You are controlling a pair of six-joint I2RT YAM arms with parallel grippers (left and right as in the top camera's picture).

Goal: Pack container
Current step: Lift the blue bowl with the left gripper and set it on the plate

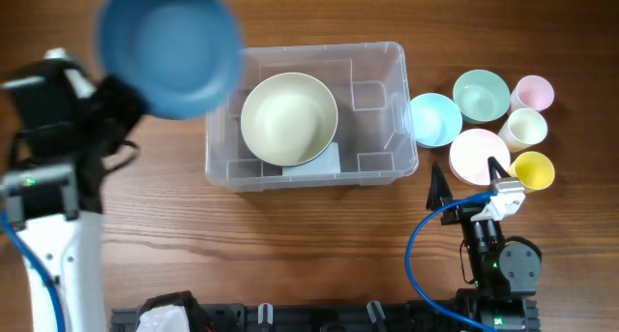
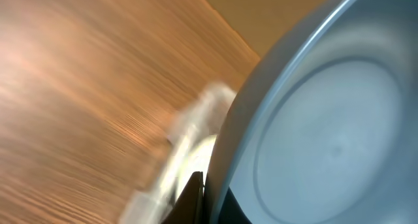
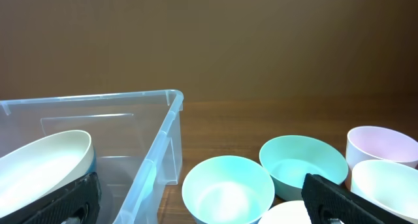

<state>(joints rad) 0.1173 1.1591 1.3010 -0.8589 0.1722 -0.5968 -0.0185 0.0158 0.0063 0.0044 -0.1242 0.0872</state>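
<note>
Overhead, the container point(image 1: 379, 169) mid-bench is holding one cream bowl point(image 1: 288, 117), the left gripper point(image 2: 208, 194) is gripping a blue bowl point(image 1: 169, 46) by its near-left rim, and the right gripper point(image 1: 469, 180) is gaping empty beside six unpacked dishes point(image 1: 481, 95).

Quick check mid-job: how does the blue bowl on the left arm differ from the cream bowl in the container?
Colour: the blue bowl is mid-blue; the cream bowl is pale off-white. Place: the blue bowl is up in the air outside the container, pinched at its rim by the left tool; the cream bowl lies inside the container, ungripped. Both are round, plain, opening upward.
</note>
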